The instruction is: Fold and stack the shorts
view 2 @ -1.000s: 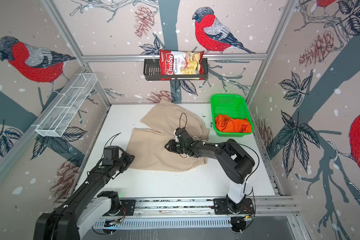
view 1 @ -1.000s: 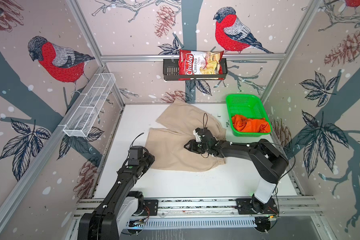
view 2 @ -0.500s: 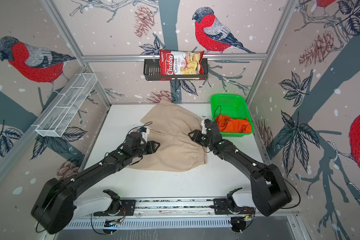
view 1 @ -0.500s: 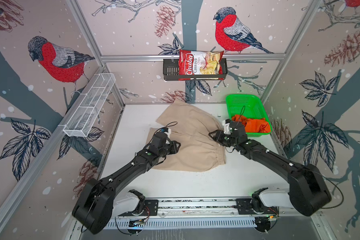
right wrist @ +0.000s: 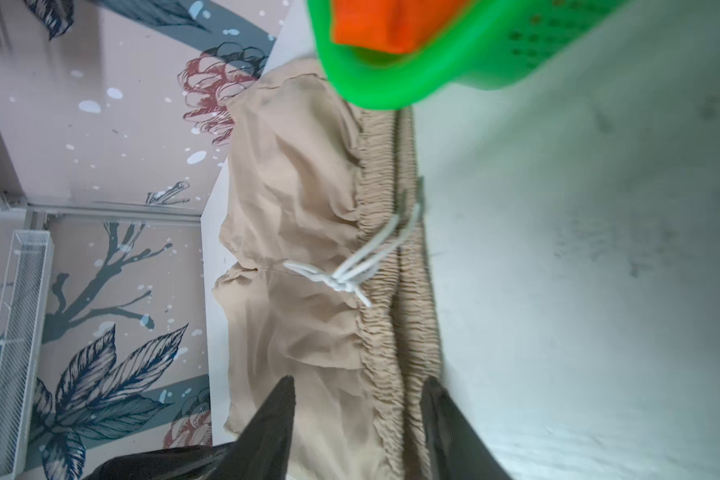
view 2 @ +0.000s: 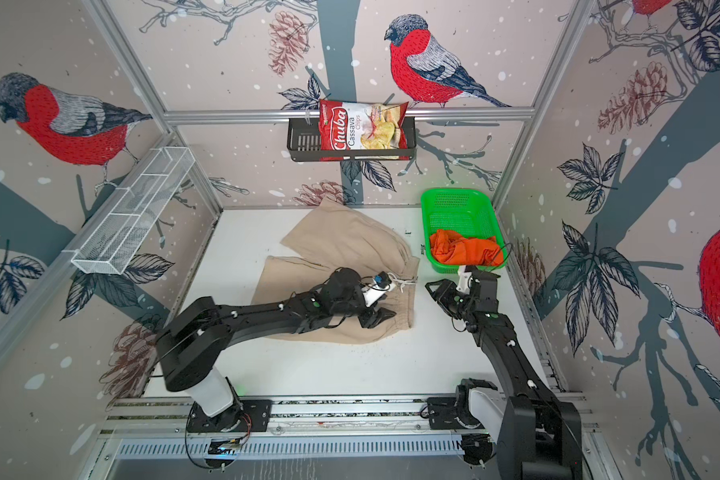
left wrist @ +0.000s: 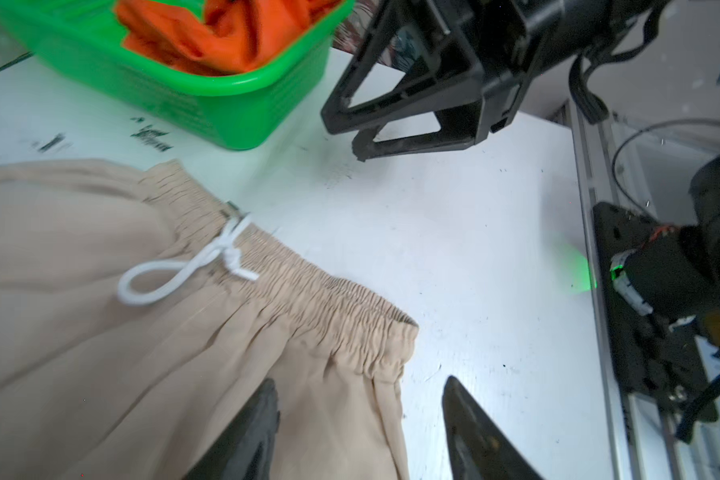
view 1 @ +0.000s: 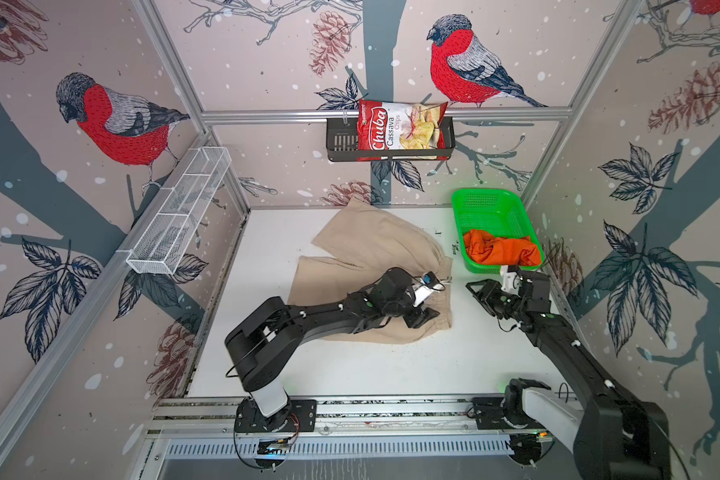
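Beige shorts (view 1: 371, 249) beneath parted left jaws

2 overheads; 2 wrist close-ups, beige shorts (left wrist: 100, 353)

Left arm (view 1: 321, 318) and right arm (view 1: 566, 345) are showing black boxy links, white base segments, black cables looping, green lights glowing. Left gripper (left wrist: 361, 380) and right gripper (right wrist: 358, 379) are showing black wedge fingers (left wrist: 242, 436).

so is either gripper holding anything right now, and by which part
Nothing is held: the left gripper stands open over the waistband corner of the beige shorts, and the right gripper is open above the table beside the green basket.
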Robot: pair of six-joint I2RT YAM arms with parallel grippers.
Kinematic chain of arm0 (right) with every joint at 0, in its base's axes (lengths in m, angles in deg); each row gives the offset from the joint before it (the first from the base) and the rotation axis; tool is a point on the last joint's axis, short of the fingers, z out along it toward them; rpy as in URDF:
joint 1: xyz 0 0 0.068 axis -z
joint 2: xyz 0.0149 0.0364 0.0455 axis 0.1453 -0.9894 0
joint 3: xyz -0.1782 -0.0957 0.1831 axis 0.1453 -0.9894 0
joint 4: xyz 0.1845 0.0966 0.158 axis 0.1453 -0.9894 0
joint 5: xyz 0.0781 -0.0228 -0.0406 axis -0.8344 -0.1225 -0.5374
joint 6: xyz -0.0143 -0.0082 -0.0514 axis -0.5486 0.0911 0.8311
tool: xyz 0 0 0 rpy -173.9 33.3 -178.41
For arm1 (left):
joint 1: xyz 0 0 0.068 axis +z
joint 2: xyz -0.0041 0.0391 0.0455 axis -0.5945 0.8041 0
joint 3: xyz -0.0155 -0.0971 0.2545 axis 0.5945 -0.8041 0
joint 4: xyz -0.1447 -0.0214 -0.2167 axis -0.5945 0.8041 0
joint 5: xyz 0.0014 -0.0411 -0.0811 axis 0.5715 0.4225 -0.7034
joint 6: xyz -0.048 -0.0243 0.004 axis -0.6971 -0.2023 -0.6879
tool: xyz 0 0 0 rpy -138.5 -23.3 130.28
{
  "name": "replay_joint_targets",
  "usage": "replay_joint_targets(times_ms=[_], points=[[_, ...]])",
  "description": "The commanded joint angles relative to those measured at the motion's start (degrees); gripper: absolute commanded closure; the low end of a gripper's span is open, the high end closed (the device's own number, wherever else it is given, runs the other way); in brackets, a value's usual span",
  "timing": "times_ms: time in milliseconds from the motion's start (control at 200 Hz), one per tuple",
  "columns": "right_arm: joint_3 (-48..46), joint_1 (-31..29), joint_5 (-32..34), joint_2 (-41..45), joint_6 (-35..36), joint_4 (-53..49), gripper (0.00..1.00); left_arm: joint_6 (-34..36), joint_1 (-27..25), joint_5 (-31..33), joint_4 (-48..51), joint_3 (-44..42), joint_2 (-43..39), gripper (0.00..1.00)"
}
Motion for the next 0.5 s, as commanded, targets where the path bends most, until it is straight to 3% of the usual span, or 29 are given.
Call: replay_joint_targets(times_ms=[0,230,420,495], points=[[-3.3,3.3,-6.7,1.1,-1.7,1.9,0.49,11.2,-2.1,-0.4,3.5,4.4,4.6,0.36],[-6.1,4.3,-7.2,2.5,-2.2,1.5,0.48,15.0,-3.0,3.5,4.0,6.5,10.3,0.33],[-6.6,4.3,-7.3,1.3,-2.4,1.2,0.47,16.8,-3.6,3.0,5.6,8.1,13.7,0.31],[-6.7,4.3,-7.6,1.1,-2.7,1.1,0.47,17.0,-3.7,3.6,5.3,7.9,14.3,0.37]])
